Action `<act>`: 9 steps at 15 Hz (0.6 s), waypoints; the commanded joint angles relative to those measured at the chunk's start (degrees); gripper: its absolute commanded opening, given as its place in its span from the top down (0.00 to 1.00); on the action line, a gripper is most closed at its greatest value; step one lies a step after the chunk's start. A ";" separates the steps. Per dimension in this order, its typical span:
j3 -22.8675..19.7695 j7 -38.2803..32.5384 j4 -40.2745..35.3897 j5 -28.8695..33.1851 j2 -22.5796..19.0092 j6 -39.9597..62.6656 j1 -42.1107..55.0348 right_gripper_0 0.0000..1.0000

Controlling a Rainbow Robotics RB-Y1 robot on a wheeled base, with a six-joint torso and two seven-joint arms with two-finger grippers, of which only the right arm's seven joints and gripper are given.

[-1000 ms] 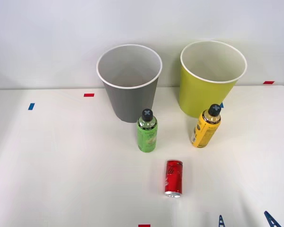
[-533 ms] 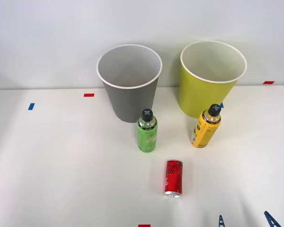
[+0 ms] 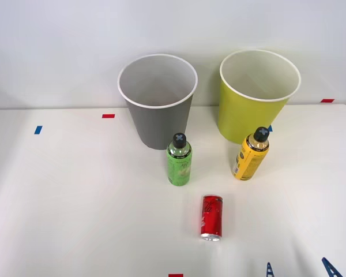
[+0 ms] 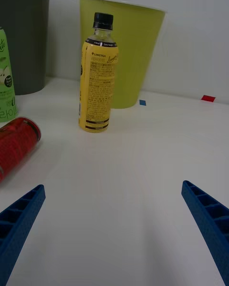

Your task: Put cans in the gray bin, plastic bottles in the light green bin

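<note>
— Front view first: where does everything sit on the counter (image 3: 75,202)?
— Gray bin (image 3: 158,109) and light green bin (image 3: 254,104) stand at the back. The green bottle (image 3: 179,161) is upright just before the gray one, the yellow bottle (image 3: 251,156) before the green one, and the red can (image 3: 211,216) lies on its side nearer the robot.
— And the right wrist view?
— The hand (image 4: 114,219) is spread wide, holding nothing, low over the counter. The yellow bottle (image 4: 98,76) stands ahead of it, with the can (image 4: 14,148) beside one finger (image 4: 19,219).
</note>
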 commanded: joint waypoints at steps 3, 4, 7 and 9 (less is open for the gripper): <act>0.00 0.00 0.00 0.00 0.00 0.00 0.00 0.00; 0.00 0.00 0.00 0.00 0.00 0.00 0.00 0.00; 0.00 0.00 0.00 0.00 0.00 0.00 0.00 0.00; 0.00 0.00 0.00 0.00 0.00 0.00 0.00 0.00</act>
